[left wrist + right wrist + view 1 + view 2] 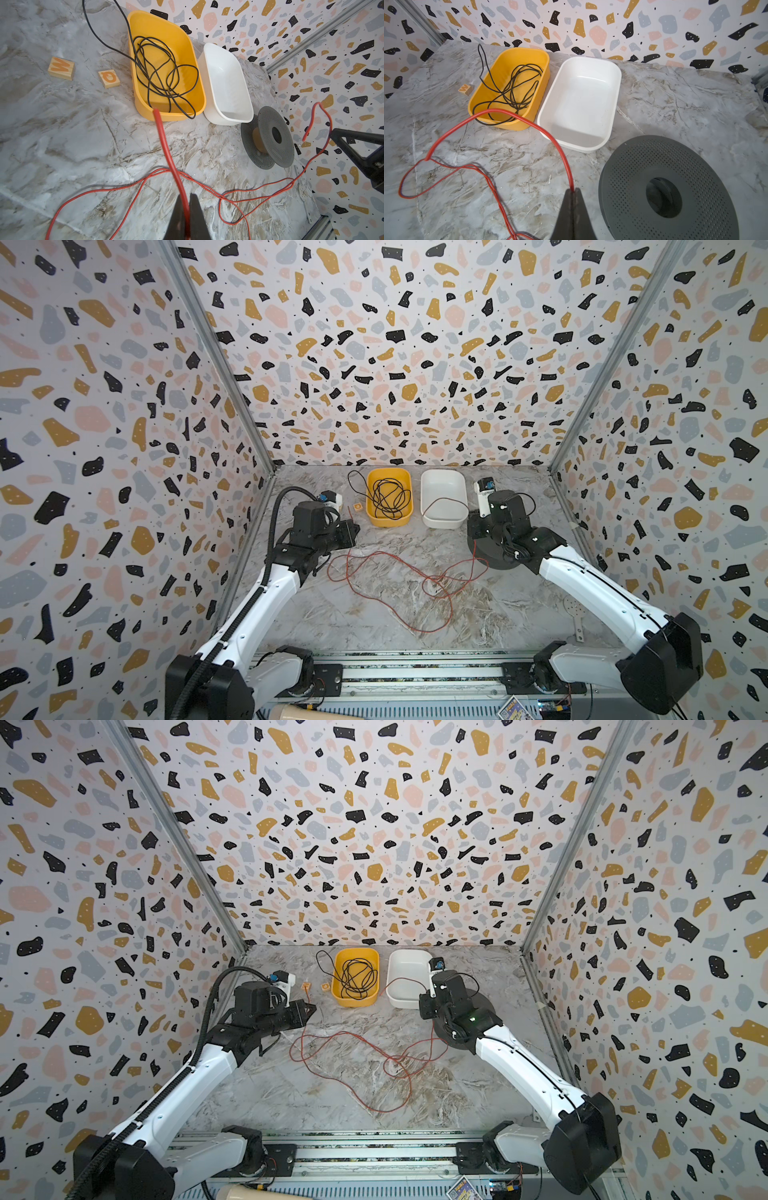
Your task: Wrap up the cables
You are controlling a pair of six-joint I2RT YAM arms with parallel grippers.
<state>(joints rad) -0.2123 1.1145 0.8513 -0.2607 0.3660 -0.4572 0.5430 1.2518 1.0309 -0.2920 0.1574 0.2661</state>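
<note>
Left wrist view, bottom centre: the left gripper (188, 209) pinches the red-orange wire (166, 145); the right gripper (573, 192) pinches it too, beside the grey spool (629, 187), probably ready for winding.

Upper centre in both top views, a yellow tub (388, 521) holds tangled black wire (384, 497), just beside a white tub (441, 485).

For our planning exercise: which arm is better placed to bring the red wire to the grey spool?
Right: the right gripper pinches the red wire just beside the spool; the left gripper pinches it farther off, across the table.
</note>
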